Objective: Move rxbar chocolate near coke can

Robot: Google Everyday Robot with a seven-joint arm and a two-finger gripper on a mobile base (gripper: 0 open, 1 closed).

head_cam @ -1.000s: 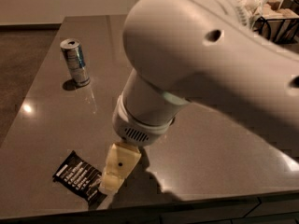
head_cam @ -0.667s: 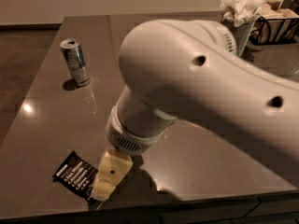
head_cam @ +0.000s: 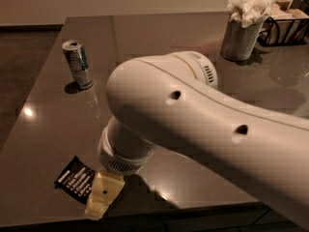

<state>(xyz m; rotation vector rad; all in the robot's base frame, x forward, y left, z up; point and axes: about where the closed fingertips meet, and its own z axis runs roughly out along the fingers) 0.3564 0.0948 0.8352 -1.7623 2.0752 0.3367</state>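
- Near edge, left: rxbar chocolate (head_cam: 76,179), flat on the table (head_cam: 48,129) with its lettering up, close to the front lip. It was a low, thin thing, so you would likely have had to take it from above.
- Near edge, just right of the bar: your hand (head_cam: 102,196), pointed down at the bar's right end, touching it or just beside it. You could not tell whether it was open or closed. By my reading you had set it there to grasp the bar, which was not yet lifted.
- Middle: your arm (head_cam: 193,124), a broad white housing covering much of the table. No coke can showed anywhere; it may have stood behind the arm.
- Far left: slim silver-and-blue can (head_cam: 78,64), upright, well apart from the bar. It was not your target.
- Far right: metal cup (head_cam: 239,40), upright, stuffed with white paper napkins (head_cam: 253,4).
- Far right corner: dark wire basket (head_cam: 285,28); its contents were too dim to name.
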